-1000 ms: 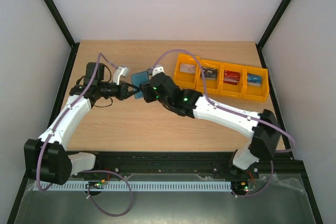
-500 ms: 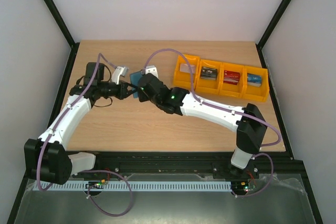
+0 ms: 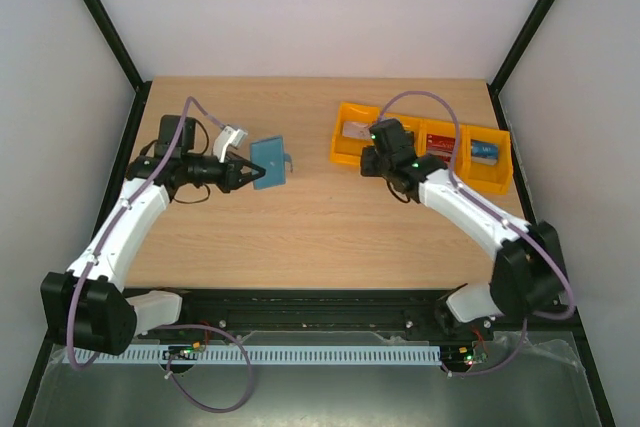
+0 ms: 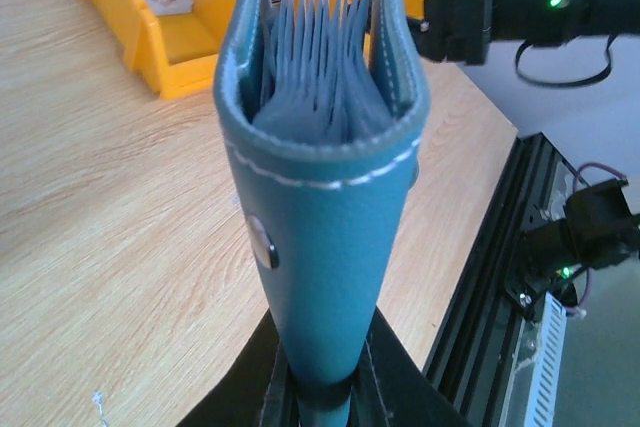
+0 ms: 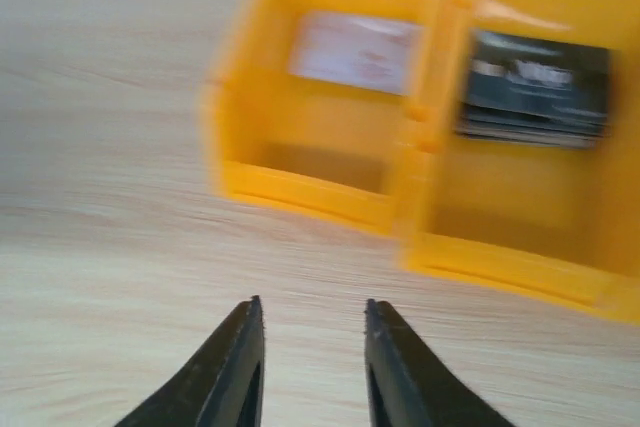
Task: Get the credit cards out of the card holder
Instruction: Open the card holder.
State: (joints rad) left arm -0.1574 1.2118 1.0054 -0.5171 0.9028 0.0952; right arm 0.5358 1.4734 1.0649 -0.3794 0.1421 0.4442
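Note:
My left gripper (image 3: 246,175) is shut on the fold of the teal card holder (image 3: 268,161), holding it upright above the table at the left. In the left wrist view the card holder (image 4: 322,217) gapes open at the top, and its pale blue pockets (image 4: 315,57) show no card edge that I can make out. My right gripper (image 3: 374,154) hovers by the yellow bins with its fingers apart and nothing between them (image 5: 310,312). A grey card (image 5: 355,47) lies in the first bin and a black card (image 5: 535,82) in the second.
A row of several yellow bins (image 3: 345,150) stands at the back right. The right arm hides the second bin in the top view. A blue card (image 3: 485,151) lies in the far right bin. The black frame rail (image 3: 330,299) runs along the near edge.
My right arm has swung away from the card holder, rightward to the yellow bins, and its fingers now stand apart. The left gripper and the card holder have barely moved.

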